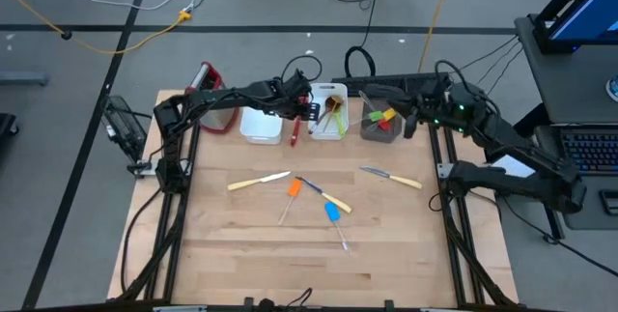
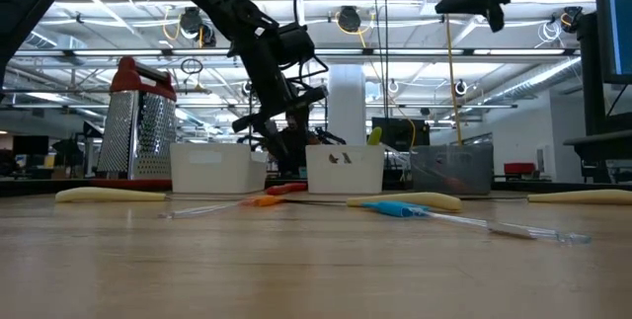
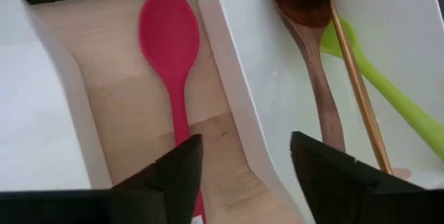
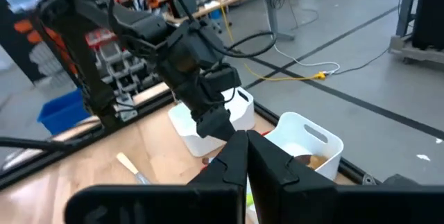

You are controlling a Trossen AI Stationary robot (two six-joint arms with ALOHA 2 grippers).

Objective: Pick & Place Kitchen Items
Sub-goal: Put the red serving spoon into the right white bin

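The light wooden table stands on a grey floor crossed by cables; the low view shows a hall with ceiling lights behind. At the far edge stand a box grater, two white bins and a grey cup. The left gripper hangs with jaws parted, holding nothing, over the gap between the bins, where a red spoon lies on the table. Wooden spoons lie in the right bin. The right gripper, jaws together and empty, hovers near the cup. Knives and spatulas lie mid-table.
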